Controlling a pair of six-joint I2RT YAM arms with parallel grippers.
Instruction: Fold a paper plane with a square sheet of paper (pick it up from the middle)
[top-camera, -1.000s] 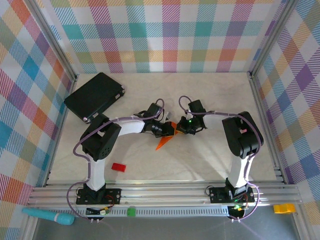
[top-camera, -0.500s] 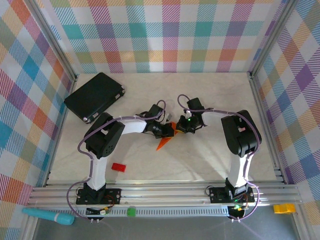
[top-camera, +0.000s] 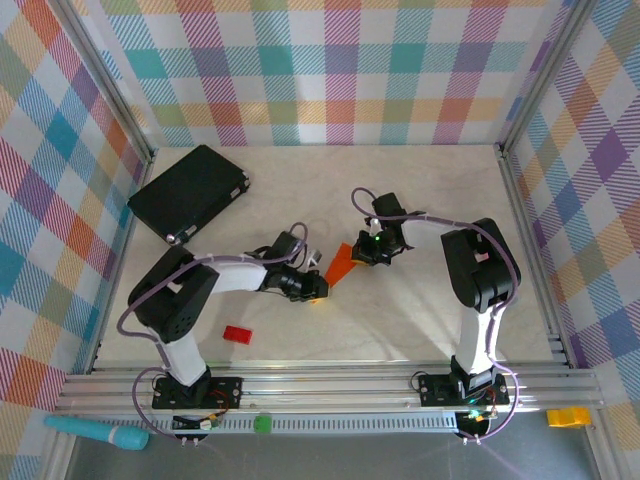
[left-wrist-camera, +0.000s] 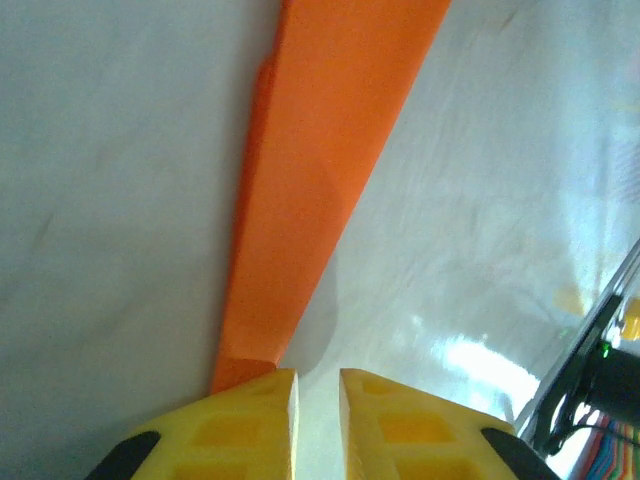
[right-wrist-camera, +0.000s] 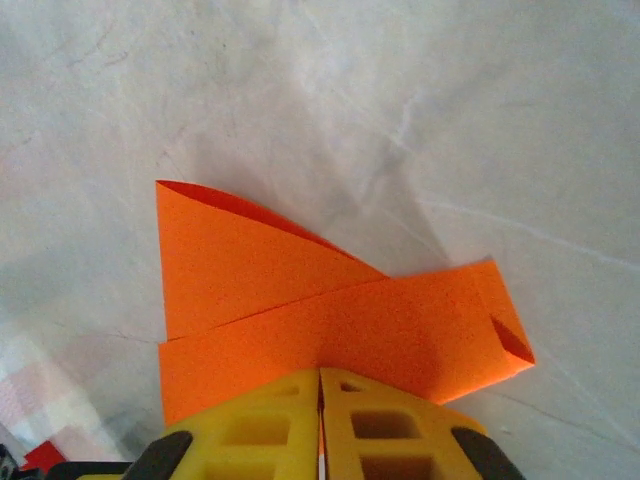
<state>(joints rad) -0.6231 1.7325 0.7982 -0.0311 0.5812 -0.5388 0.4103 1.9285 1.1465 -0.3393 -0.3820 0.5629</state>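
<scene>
Orange paper plane (top-camera: 341, 266) lies on the bench (top-camera: 430, 200) in the top view, between the left tool (top-camera: 316, 291) and the right tool (top-camera: 367, 250). Its long axis runs diagonally, narrow tip toward the left tool, broad end at the right tool.

Left wrist view: the left tool is slightly parted and released, with nothing in the gap. The tip lies against one finger (left-wrist-camera: 245, 425).

Right wrist view: the right tool is clenched on the broad end's edge.

Judgement: the right arm controls the coming move.

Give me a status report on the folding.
Right gripper shut on paper plane. Left gripper slightly open at plane's tip, gripping nothing. Red block sits apart.
</scene>
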